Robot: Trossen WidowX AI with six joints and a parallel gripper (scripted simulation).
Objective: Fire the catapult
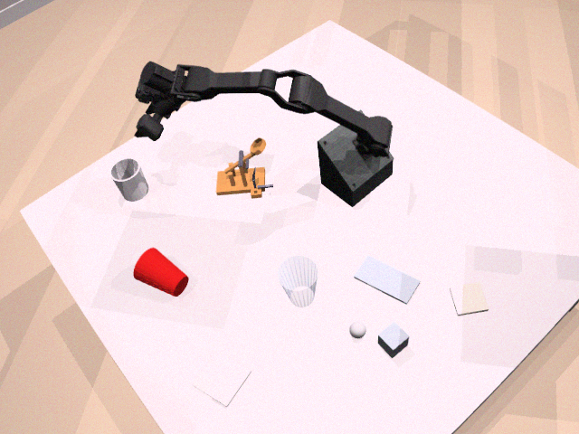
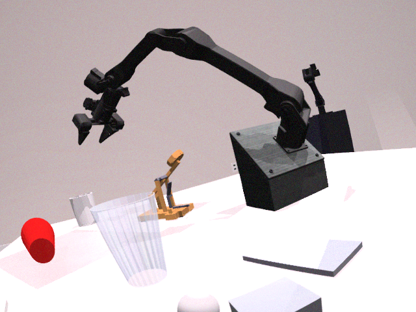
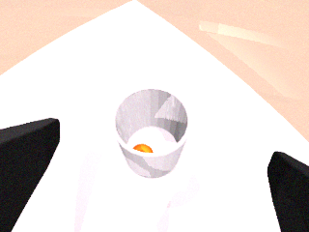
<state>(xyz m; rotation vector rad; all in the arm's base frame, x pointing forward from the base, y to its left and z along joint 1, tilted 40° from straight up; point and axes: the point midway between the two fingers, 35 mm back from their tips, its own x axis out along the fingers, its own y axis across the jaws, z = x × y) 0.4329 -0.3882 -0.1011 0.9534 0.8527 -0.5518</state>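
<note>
The white mug [image 1: 129, 179] [image 2: 82, 208] [image 3: 151, 131] stands upright near the mat's left corner. In the wrist view a small orange ball [image 3: 143, 149] lies on its bottom. The orange wooden catapult [image 1: 241, 177] [image 2: 168, 197] stands to the mug's right, with its spoon arm [image 1: 258, 145] [image 2: 175, 156] raised and the spoon empty. My gripper [image 1: 148, 127] [image 2: 90, 140] [image 3: 166, 147] is open and empty. It hangs high above the mat between the mug and the catapult, looking down into the mug.
A red cup [image 1: 160, 272] [image 2: 37, 240] lies on its side at the front left. A clear ribbed glass [image 1: 298, 280] [image 2: 129, 234], a white ball [image 1: 357, 329] [image 2: 198, 303], a grey cube [image 1: 393, 339], a flat slab [image 1: 386, 278] and two cards [image 1: 469, 298] [image 1: 223, 387] lie in front. The arm's base block [image 1: 354, 168] stands to the right.
</note>
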